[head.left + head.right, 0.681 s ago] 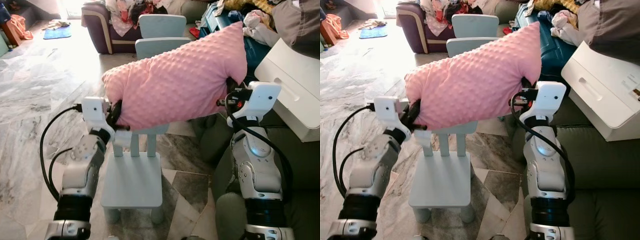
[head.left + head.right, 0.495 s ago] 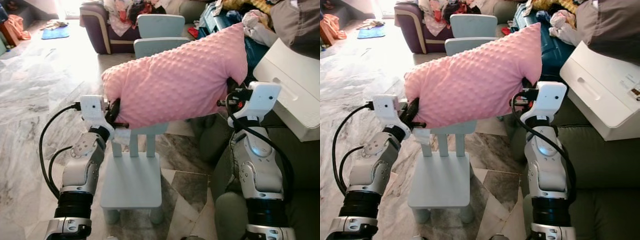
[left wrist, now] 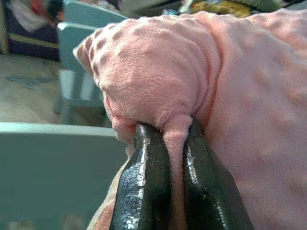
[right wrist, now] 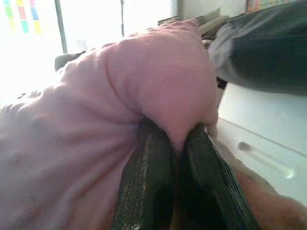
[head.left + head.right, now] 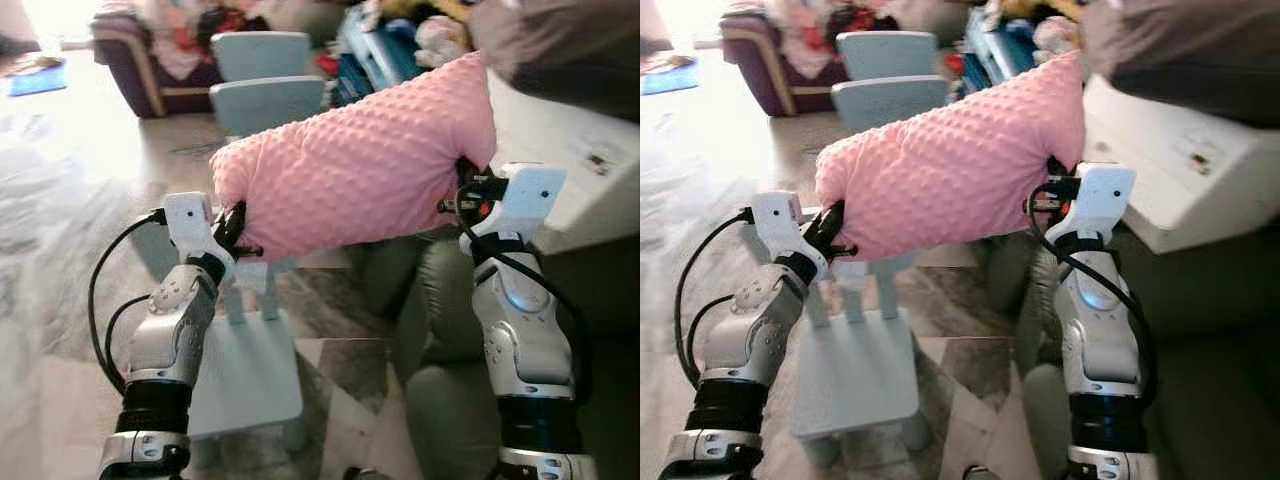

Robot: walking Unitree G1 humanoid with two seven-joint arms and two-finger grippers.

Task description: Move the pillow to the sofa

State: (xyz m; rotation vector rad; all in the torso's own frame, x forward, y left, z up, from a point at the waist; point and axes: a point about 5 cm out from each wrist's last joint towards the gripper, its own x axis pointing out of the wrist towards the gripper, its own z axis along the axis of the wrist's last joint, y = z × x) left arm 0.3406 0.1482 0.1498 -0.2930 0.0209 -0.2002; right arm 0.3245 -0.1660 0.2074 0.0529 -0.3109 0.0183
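Note:
A pink dotted pillow [image 5: 360, 170] hangs in the air between my two arms, tilted with its right end higher. My left gripper [image 5: 234, 226] is shut on the pillow's lower left corner; the left wrist view shows the fabric pinched between the two black fingers [image 3: 144, 187]. My right gripper [image 5: 462, 190] is shut on the pillow's right edge, its fingers [image 4: 148, 187] squeezing a fold of pink fabric. The dark green sofa [image 5: 600, 380] lies at the lower right, under and beside my right arm.
A small pale blue chair [image 5: 245, 370] stands right below the pillow on the marble floor. Two more pale blue chairs [image 5: 265, 75] stand behind. A white box [image 5: 1180, 170] rests on the sofa at right. A purple armchair [image 5: 130, 60] with clothes sits at the back left.
The whole picture has swung and blurred, so the camera has turned toward the sofa on the right. Both grippers keep the same hold on the pillow.

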